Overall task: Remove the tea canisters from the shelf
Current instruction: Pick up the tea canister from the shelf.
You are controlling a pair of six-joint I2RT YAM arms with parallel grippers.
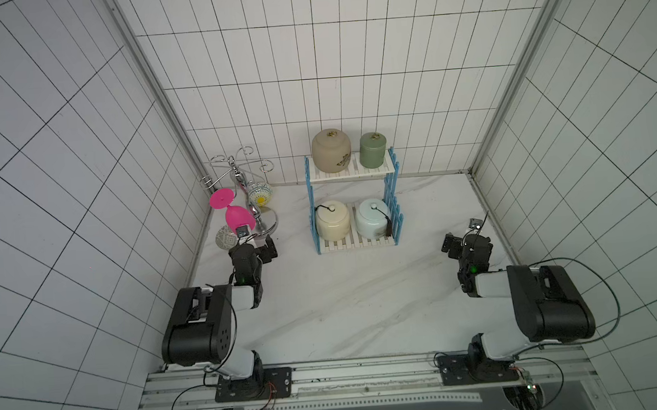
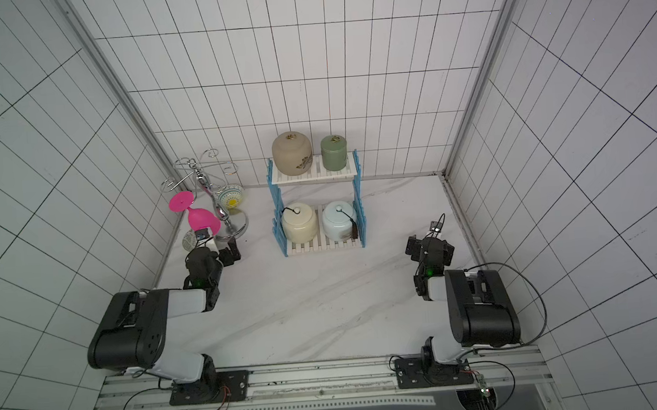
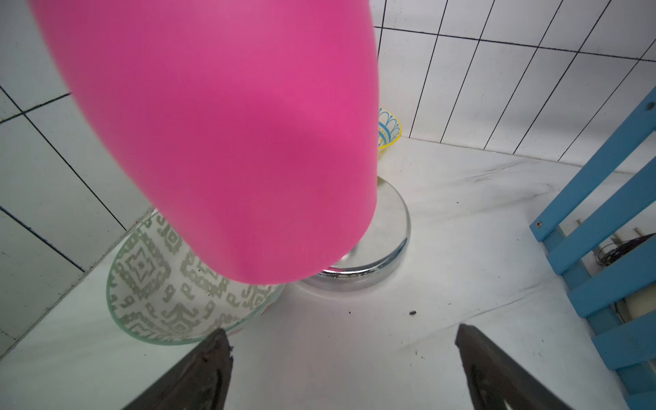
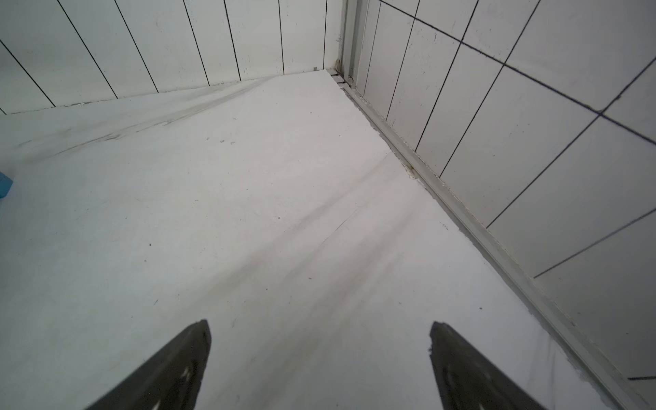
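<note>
While the shelf [image 1: 393,209] holds the tan canister [image 1: 331,150] and the smaller green canister [image 1: 373,150] side by side on its upper board, the cream canister [image 1: 332,220] and the pale blue canister [image 1: 373,218] stand together on its lower board, each with a dark cord on its lid. The left tool [image 3: 341,332] hovers over the surface [image 1: 364,290] left of the shelf, jaws spread wide with nothing between them, close to the pink goblet [image 3: 227,142], a patterned cup [image 3: 152,284] and the chrome stand's round base [image 3: 387,248]. The right tool [image 4: 319,324], likewise spread and empty, hovers right of the shelf, well apart from it, over bare surface near the tiled wall.
</note>
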